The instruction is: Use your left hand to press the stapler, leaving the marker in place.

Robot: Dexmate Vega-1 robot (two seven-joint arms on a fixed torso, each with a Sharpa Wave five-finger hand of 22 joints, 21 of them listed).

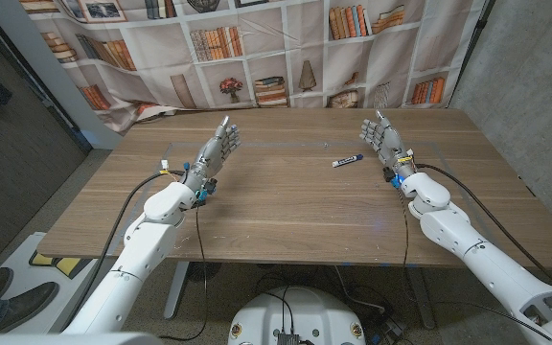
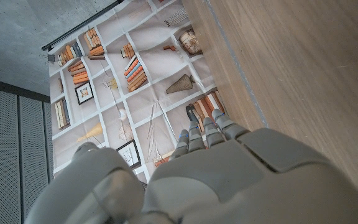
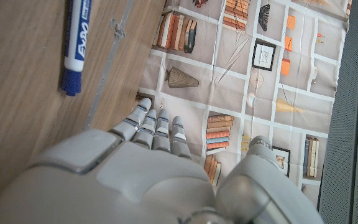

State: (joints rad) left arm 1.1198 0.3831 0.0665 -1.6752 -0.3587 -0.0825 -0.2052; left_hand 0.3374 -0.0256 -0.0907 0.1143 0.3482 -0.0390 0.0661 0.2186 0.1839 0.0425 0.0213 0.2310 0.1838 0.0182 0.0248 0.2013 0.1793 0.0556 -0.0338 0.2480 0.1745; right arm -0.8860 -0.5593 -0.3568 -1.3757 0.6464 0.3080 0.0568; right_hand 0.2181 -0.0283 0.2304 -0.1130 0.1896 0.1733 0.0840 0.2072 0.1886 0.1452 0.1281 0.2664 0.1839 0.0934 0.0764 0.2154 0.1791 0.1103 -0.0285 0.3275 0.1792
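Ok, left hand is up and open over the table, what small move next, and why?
Probably hold the left hand open over the table. The one thing I can make out on it is the marker, nearer the right hand, and that must stay put; find a press target before reaching.

Support surface: wooden table (image 1: 286, 206), brown plank grain running side to side, front edge toward the robot. Pale scuff marks near the front edge around 6 o'clock.

Lying on it: one marker (image 1: 347, 160), white barrel with a blue cap, at roughly 1 o'clock from table centre. It lies on its side, tilted slightly off the grain. In the right wrist view the marker (image 3: 77, 45) shows blue lettering on the barrel.
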